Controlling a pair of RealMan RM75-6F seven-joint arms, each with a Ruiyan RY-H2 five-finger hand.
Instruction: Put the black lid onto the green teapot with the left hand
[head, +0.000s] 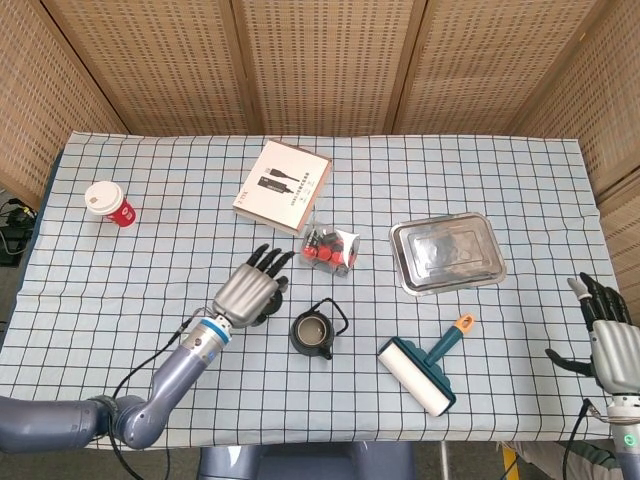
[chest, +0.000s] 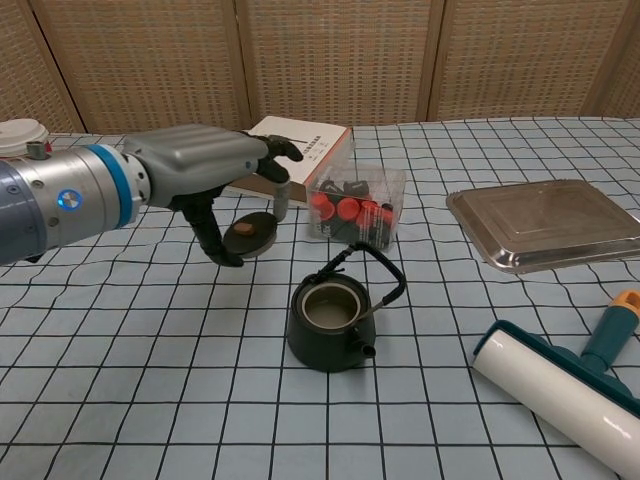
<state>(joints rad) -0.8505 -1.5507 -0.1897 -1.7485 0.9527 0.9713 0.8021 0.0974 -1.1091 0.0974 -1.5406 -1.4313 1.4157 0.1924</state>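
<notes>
1. Lid (chest: 250, 232), black with a brown knob, sits pinched between the thumb and fingers of the left hand (chest: 205, 165), lifted off the cloth and tilted so the knob faces the chest camera.
2. Left hand in the head view (head: 248, 293) lies at about 9 o'clock of the teapot (head: 313, 333), just beside it, fingers pointing toward 1 o'clock.
3. Teapot, dark green, stands upright near the table's (head: 140, 260) front middle, mouth uncovered; its wire handle (chest: 372, 272) is raised and leans toward 2 o'clock, and the spout (chest: 366, 349) points to about 5 o'clock in the chest view.
4. Lid hangs at roughly 10 o'clock of the teapot in the chest view, close by but not over the mouth.
5. Right hand (head: 606, 330) shows at the head view's lower right corner, over the table's right edge, fingers spread and holding nothing.
6. Clear box (head: 330, 249) of red and black pieces sits at 12 o'clock of the teapot, with a flat carton (head: 283, 186) beyond it at 11 o'clock.
7. Steel tray (head: 447, 253) lies at 2 o'clock of the teapot, well apart.
8. Lint roller (head: 425, 369) lies at 4 o'clock, its orange-tipped handle toward the tray.
9. Red cup (head: 109, 203) with a white lid stands far off at 10 o'clock, near the table's left edge.
</notes>
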